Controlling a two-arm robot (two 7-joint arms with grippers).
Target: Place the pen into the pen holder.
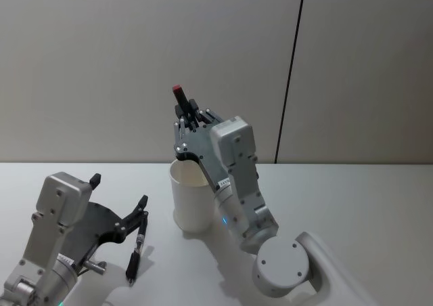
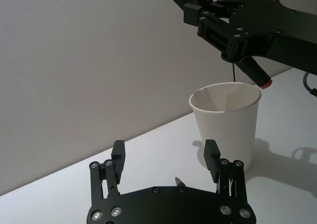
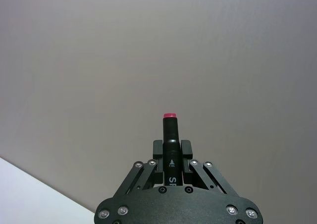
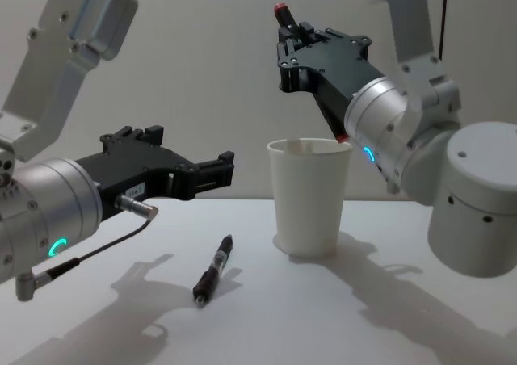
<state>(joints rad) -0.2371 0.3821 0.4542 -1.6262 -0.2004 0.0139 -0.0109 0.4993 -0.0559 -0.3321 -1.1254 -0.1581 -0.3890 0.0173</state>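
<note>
My right gripper (image 1: 186, 120) is shut on a black pen (image 1: 180, 101) with red ends, held tilted above the pen holder, a white tapered cup (image 1: 191, 201). In the chest view the pen (image 4: 284, 22) sticks up out of that gripper (image 4: 295, 44), and its lower red end hangs just over the cup's rim (image 4: 308, 145). A second black pen (image 4: 212, 270) lies on the table left of the cup. My left gripper (image 4: 220, 171) hovers open above this pen (image 1: 136, 248), holding nothing. The left wrist view shows the open fingers (image 2: 118, 153) facing the cup (image 2: 228, 127).
The white table (image 1: 352, 191) runs to a plain grey wall with a dark vertical seam (image 1: 291, 69). My right arm's white joint (image 1: 284, 269) is held up above the front right of the table.
</note>
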